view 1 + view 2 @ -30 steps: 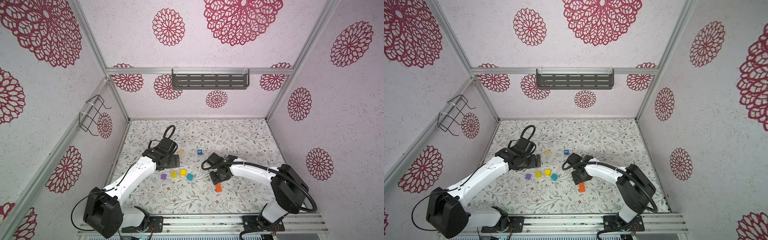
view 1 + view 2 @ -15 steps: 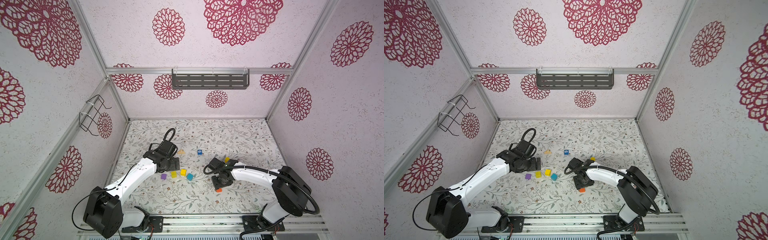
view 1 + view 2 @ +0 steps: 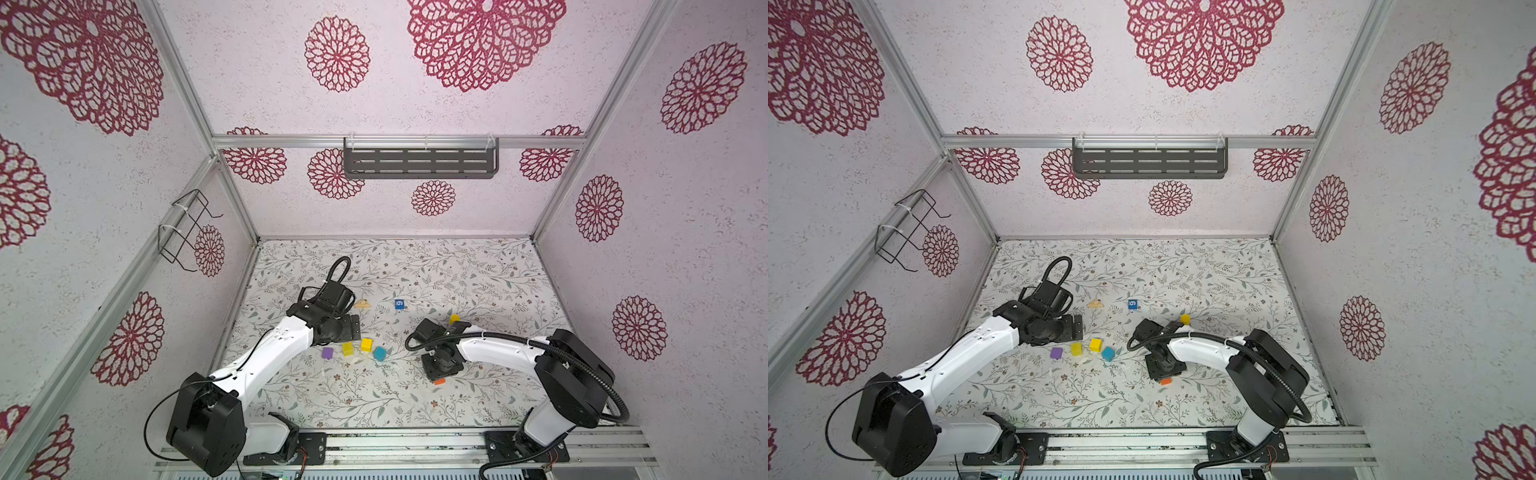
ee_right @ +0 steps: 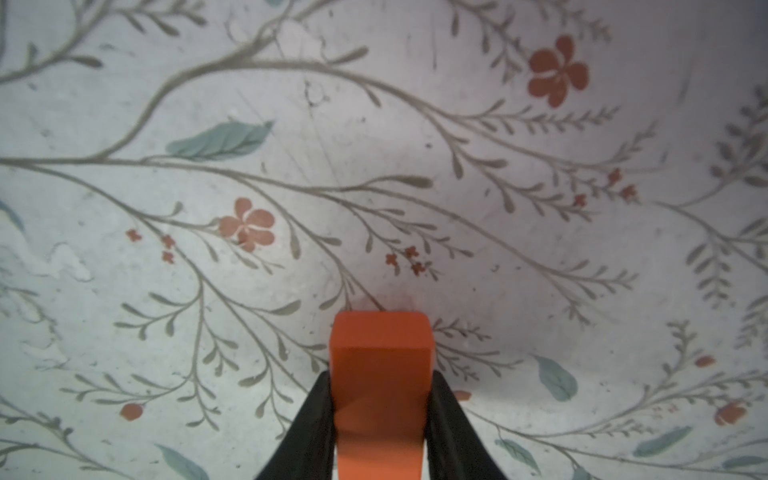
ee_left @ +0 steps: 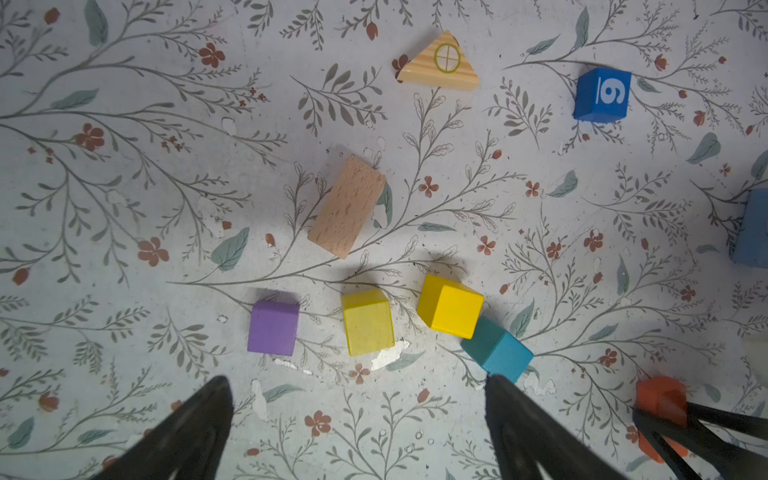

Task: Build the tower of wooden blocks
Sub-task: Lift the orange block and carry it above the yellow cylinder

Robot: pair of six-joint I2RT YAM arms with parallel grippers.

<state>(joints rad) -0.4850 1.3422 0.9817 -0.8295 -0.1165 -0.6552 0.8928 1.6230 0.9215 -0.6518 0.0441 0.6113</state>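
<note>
An orange block (image 4: 380,374) stands on the floral mat, and my right gripper (image 4: 380,399) is shut on its two sides; in both top views only its front corner (image 3: 439,381) (image 3: 1166,381) shows under the gripper (image 3: 439,375). My left gripper (image 5: 357,384) hangs open above the mat, just behind a loose row of blocks: purple (image 5: 273,328), two yellow (image 5: 368,322) (image 5: 450,305) and teal (image 5: 498,349). A tan block (image 5: 347,206), a wooden triangle (image 5: 440,62) and the blue "6" cube (image 5: 602,94) lie farther back. All blocks lie singly.
A light blue block (image 5: 754,232) shows at the edge of the left wrist view. A yellow piece (image 3: 454,319) sits behind the right arm. Patterned walls close in the mat on three sides, and a metal rail (image 3: 415,442) runs along the front.
My right gripper has moved forward and down over the orange block and closed on it. The left arm has barely shifted and stays open.
</note>
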